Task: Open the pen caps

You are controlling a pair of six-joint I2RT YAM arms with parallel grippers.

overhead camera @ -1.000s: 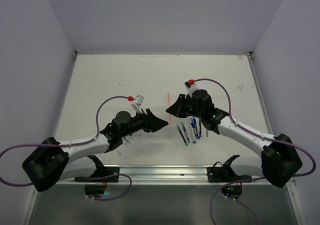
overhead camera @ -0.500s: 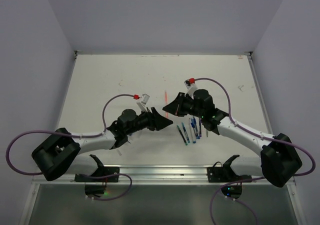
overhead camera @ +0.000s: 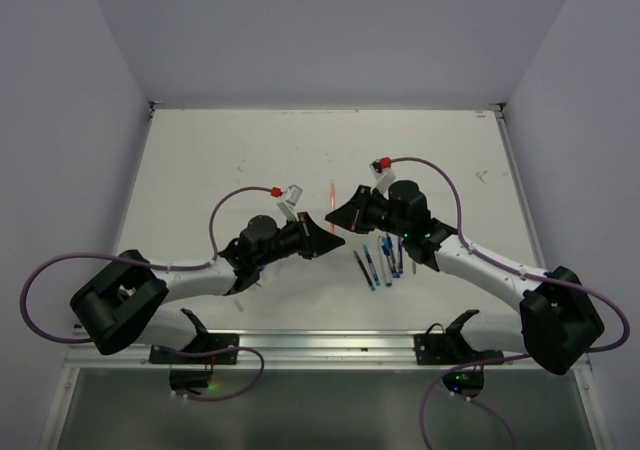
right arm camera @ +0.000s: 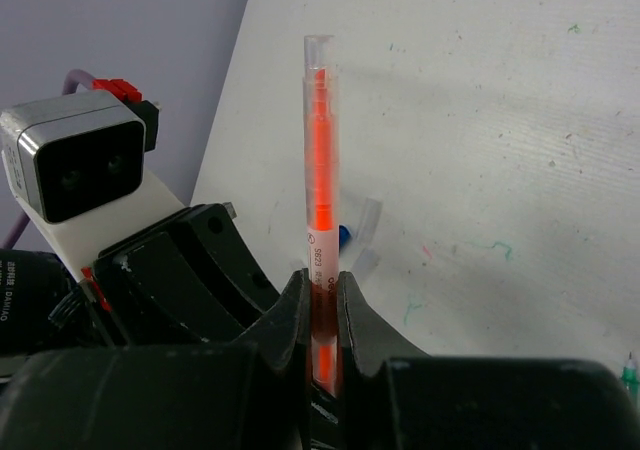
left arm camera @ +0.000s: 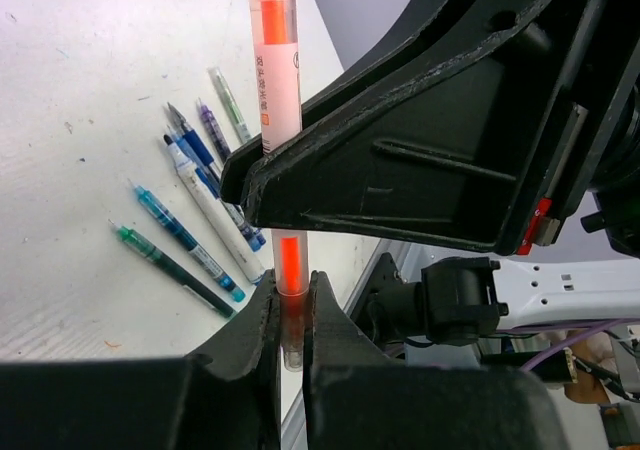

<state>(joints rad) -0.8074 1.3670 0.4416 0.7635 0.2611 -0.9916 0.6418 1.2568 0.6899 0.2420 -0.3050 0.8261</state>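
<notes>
The left gripper (left arm camera: 290, 305), newly closed, is pinching one end of the clear-barrelled, orange-cored pen (left arm camera: 273, 50); the right gripper (right arm camera: 320, 295) is clamping its middle

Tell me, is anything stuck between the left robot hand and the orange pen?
Nothing visible. The left gripper has its jaws shut on the orange pen near one end, and the right gripper clamps it right beside. The other pens lie apart on the table.

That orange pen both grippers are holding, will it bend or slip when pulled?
Probably stiff: the orange pen runs straight between both grips. Its smooth barrel might slip through the fingers. Thin and see-through, so likely light.
</notes>
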